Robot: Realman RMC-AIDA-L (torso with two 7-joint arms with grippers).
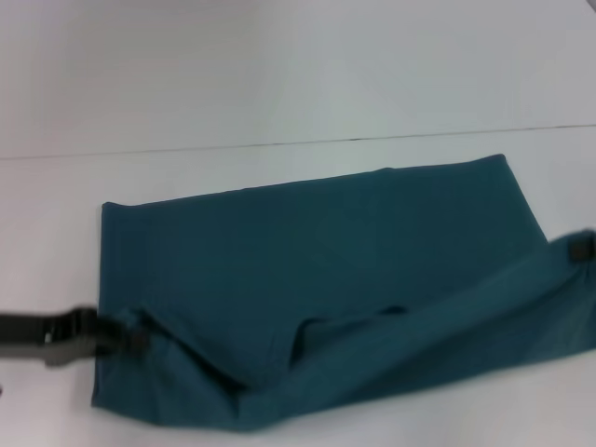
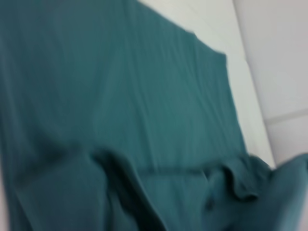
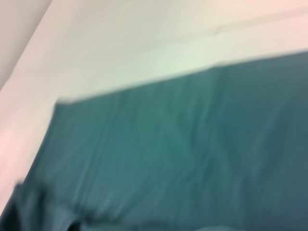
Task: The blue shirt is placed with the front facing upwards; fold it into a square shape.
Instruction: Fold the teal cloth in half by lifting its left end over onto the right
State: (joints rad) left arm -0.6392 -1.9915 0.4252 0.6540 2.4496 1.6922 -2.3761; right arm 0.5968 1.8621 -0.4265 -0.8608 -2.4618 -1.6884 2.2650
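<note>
The shirt (image 1: 317, 251) lies across the white surface (image 1: 279, 74) as a long, dark teal band, its far edge flat and straight. The near edge is lifted and rolled over, with a raised fold running from the near left corner up toward the right end. No lettering shows on the cloth facing up.

My left gripper (image 1: 130, 333) is at the shirt's near left corner, low over the surface, its dark tip meeting the cloth where the fold begins; it is closed on the fabric. My right gripper (image 1: 582, 249) is at the right end, mostly out of view, with the cloth rising to it there; it is closed on the fabric too.

Both wrist views are filled with teal fabric (image 2: 120, 96) (image 3: 192, 144), creased and bunched near each camera, with the surface beyond.
</note>
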